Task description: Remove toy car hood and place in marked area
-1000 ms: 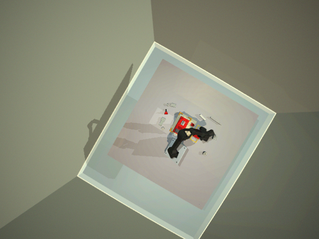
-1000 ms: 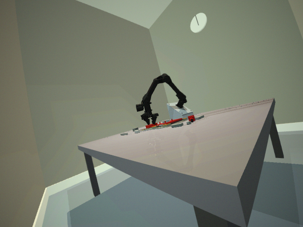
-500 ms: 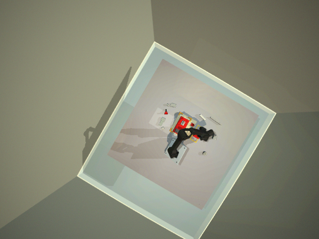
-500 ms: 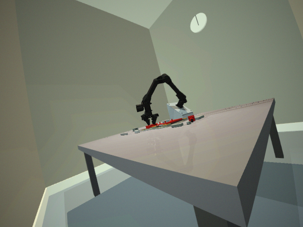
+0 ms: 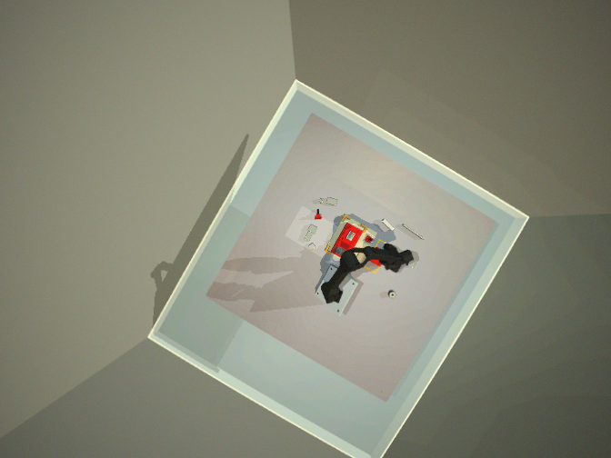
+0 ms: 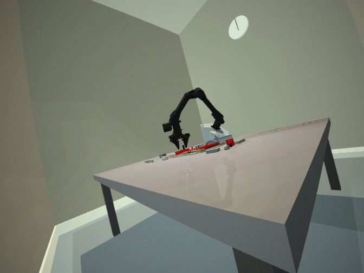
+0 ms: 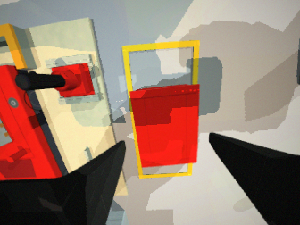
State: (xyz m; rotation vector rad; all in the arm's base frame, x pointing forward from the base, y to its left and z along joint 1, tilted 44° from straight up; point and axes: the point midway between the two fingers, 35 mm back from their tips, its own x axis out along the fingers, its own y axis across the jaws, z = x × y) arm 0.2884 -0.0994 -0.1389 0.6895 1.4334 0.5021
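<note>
The toy car [image 5: 345,237] [image 6: 212,145] [image 7: 10,134] is red, beside a cream board. The hood [image 7: 165,129], a flat red plate, lies off the car in the lower part of the marked area [image 5: 375,271] [image 7: 161,45], a yellow outline. The hood covers most of the outline's right bar below its top part; the left bar shows along its left edge. My gripper [image 6: 182,147] [image 7: 167,140] is open and empty, with one finger on each side of the hood and a visible gap to it in the wrist view. The arm partly hides the hood in the top view.
A red block with a black peg [image 7: 76,80] stands on the cream board beside the marked area. A round piece [image 5: 392,293], a white block [image 5: 387,224], a thin rod [image 5: 412,231] and a red cone [image 5: 317,215] lie around the car. The grey arm base [image 5: 349,297] is near the car.
</note>
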